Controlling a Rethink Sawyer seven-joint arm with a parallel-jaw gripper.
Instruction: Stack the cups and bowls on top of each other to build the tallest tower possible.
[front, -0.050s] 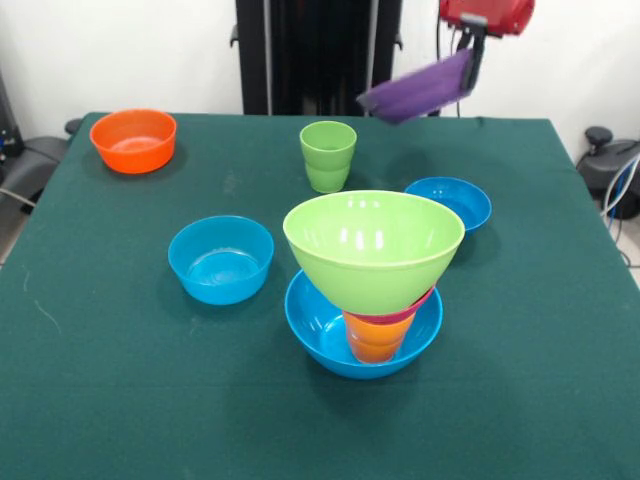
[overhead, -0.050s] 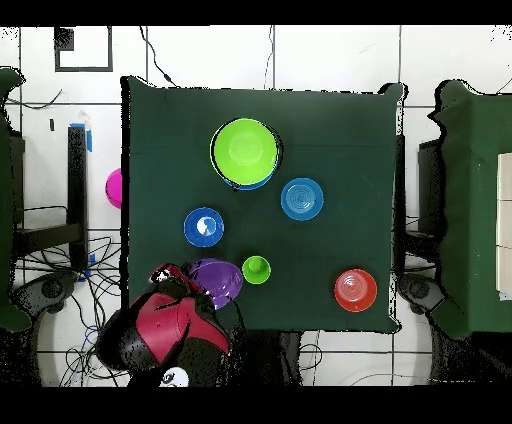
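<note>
Tower (front, -0.050s: 372, 290), front-centre of green table (front, -0.050s: 100, 380): large blue bowl (front, -0.050s: 320, 335) at base, orange cup (front, -0.050s: 375, 338) standing in it, pink-red bowl (front, -0.050s: 412, 308) showing as a thin rim above the cup, glossy lime bowl (front, -0.050s: 373, 245) on top, tilted slightly.

Loose items, left to right in front view: orange bowl (front, -0.050s: 133, 140), far corner; small blue bowl (front, -0.050s: 220, 259); ribbed green cup (front, -0.050s: 327, 155), upright; second small blue bowl (front, -0.050s: 450, 200).

Purple bowl (front, -0.050s: 420, 90), tilted, held aloft; gripper (front, -0.050s: 472, 55) clamped on its rim.
</note>
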